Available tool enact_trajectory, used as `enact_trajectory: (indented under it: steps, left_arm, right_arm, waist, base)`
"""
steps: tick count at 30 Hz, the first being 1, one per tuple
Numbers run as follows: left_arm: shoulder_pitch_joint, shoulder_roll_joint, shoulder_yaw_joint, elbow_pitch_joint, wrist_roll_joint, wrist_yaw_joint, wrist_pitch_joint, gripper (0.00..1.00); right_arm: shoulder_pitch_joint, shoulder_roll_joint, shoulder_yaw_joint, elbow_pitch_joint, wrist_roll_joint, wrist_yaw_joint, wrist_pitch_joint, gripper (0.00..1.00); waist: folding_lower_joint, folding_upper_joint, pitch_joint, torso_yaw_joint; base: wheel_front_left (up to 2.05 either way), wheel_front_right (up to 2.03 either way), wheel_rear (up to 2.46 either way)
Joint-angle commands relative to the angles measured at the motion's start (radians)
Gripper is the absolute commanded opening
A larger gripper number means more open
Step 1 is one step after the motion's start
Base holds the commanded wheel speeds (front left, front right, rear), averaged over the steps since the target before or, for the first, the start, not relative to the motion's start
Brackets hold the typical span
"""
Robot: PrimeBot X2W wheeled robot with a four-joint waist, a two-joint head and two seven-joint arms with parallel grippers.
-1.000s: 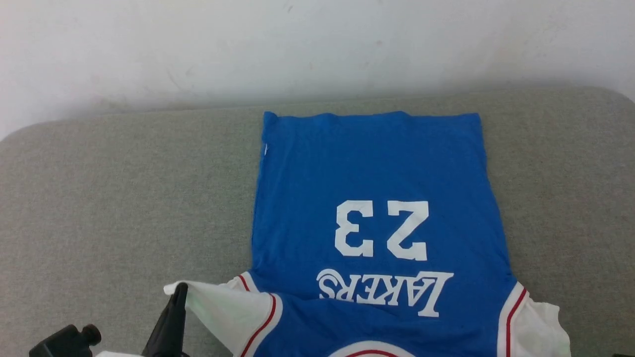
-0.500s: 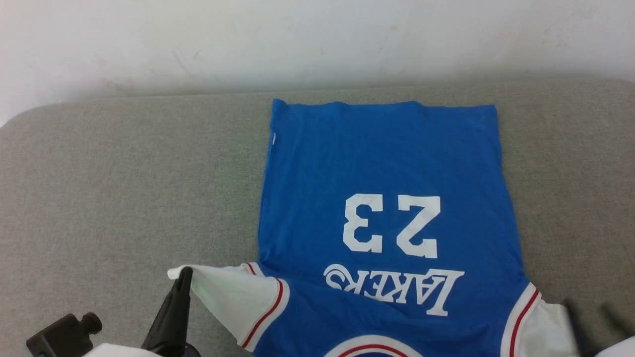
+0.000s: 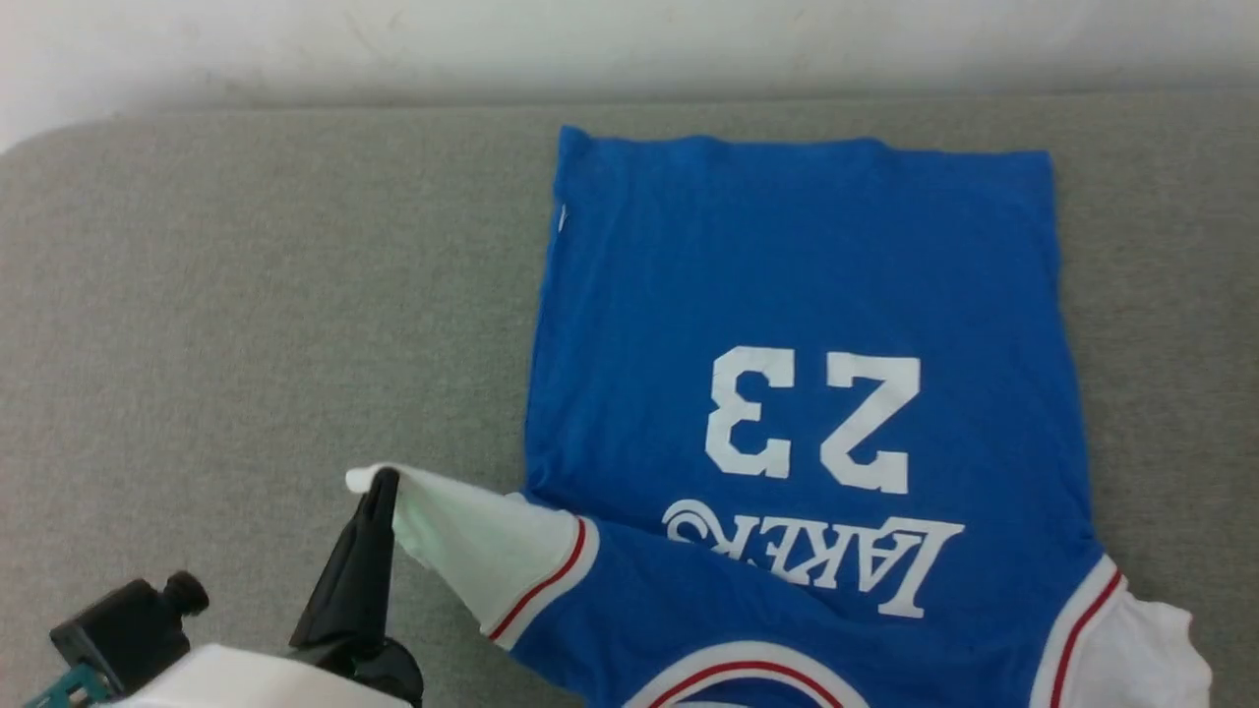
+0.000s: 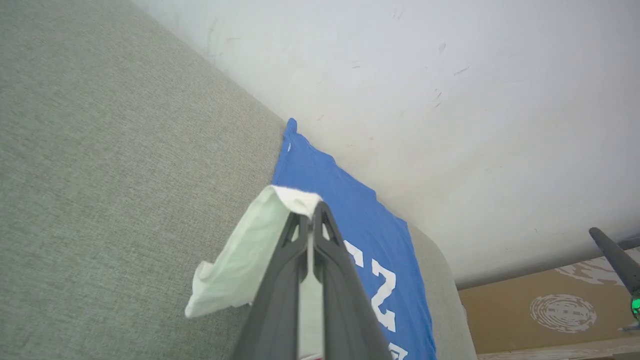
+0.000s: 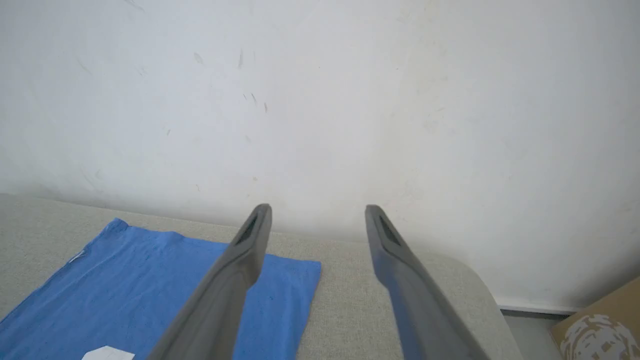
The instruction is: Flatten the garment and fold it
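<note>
Head view: a royal-blue jersey point(image 3: 807, 393) lies spread, printed side up, on a grey fabric-covered cushion point(image 3: 246, 295) set against a scuffed white wall point(image 3: 629, 39). Its straight hem runs near the wall and its collar end faces the robot, so the white "23" and "LAKERS" read upside down to the head camera. The blue body lies mostly flat, with a soft ridge crossing the lettering toward the robot's left. The left gripper point(image 3: 382, 484) has its two dark fingers pressed together on the tip of the white sleeve point(image 3: 482, 546) at the robot's left. It holds that tip up off the cushion, while the red-and-white striped trim point(image 3: 546, 588) at the armhole sits lower. Left wrist view shows the pale cloth pinched between the closed fingers and draping down to one side of them, with the blue body beyond. The opposite sleeve point(image 3: 1151, 649) lies rumpled on the cushion at the lower right of the head view. Right wrist view shows the right gripper point(image 5: 317, 212) with its fingers spread wide and nothing between them, pointing toward the wall past the jersey's far hem corner. A cardboard box point(image 5: 600, 325) stands beyond the cushion's rounded end.
</note>
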Motion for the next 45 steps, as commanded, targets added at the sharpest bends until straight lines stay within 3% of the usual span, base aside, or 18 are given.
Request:
enact_trajectory:
  steps: [1,8,14,19,28,29,30,31,37,41,45]
  left_arm:
    - [-0.020,0.000,-0.004,-0.004,0.008,-0.010,-0.008,0.00]
    - [-0.084,-0.007,-0.038,-0.009,0.017,-0.027,-0.011,0.00]
    - [-0.116,-0.018,-0.054,-0.004,0.020,-0.040,-0.027,0.00]
    - [-0.134,-0.022,-0.062,0.003,0.020,-0.052,-0.041,0.00]
    - [-0.154,-0.018,-0.061,0.002,0.025,-0.060,-0.050,0.00]
    - [-0.156,-0.017,-0.059,0.003,0.026,-0.059,-0.050,0.00]
    - [-0.157,-0.017,-0.058,0.003,0.026,-0.059,-0.050,0.00]
    - [-0.158,-0.016,-0.058,0.004,0.025,-0.058,-0.049,0.00]
    - [-0.158,-0.017,-0.052,0.010,0.025,-0.054,-0.056,0.00]
    - [-0.145,-0.013,-0.040,0.010,0.028,-0.050,-0.061,0.00]
    - [-0.119,-0.007,-0.026,0.005,0.028,-0.040,-0.062,0.00]
  right_arm:
    - [-0.037,0.005,0.001,0.034,-0.002,-0.001,0.004,1.00]
    - [-0.340,0.019,-0.008,0.399,-0.101,-0.001,0.000,1.00]
    - [-0.448,0.052,-0.071,0.617,-0.201,-0.001,0.019,1.00]
    - [-0.453,0.056,-0.114,0.712,-0.270,-0.001,0.032,1.00]
    - [-0.442,0.066,-0.178,0.763,-0.370,-0.001,0.094,1.00]
    - [-0.444,0.072,-0.187,0.763,-0.380,-0.001,0.108,0.77]
    - [-0.446,0.079,-0.192,0.761,-0.387,-0.001,0.115,0.22]
    - [-0.447,0.084,-0.191,0.759,-0.392,-0.001,0.119,0.00]
    - [-0.441,0.091,-0.157,0.734,-0.354,-0.001,0.043,0.00]
    - [-0.404,0.088,-0.104,0.675,-0.243,-0.001,-0.037,0.00]
    - [-0.260,0.073,-0.108,0.545,-0.120,-0.001,-0.055,0.00]
  waist:
    - [-0.0003,0.0000,0.054,0.032]
    - [-0.0003,0.0000,0.154,0.095]
    - [-0.0003,0.0000,0.237,0.138]
    - [-0.0003,0.0000,0.285,0.158]
    - [-0.0003,0.0000,0.324,0.160]
    - [-0.0003,0.0000,0.324,0.158]
    - [-0.0003,0.0000,0.323,0.157]
    - [-0.0003,0.0000,0.321,0.156]
    - [-0.0003,0.0000,0.289,0.140]
    - [-0.0003,0.0000,0.228,0.117]
    - [-0.0003,0.0000,0.151,0.079]
  base:
    - [0.00,0.00,0.00]
    - [0.00,0.00,0.00]
    - [0.00,0.00,0.00]
    - [0.00,0.00,0.00]
    - [0.00,0.00,0.00]
    - [0.00,0.00,0.00]
    - [0.00,0.00,0.00]
    - [0.00,0.00,0.00]
    - [0.00,0.00,0.00]
    - [0.00,0.00,0.00]
    - [0.00,0.00,0.00]
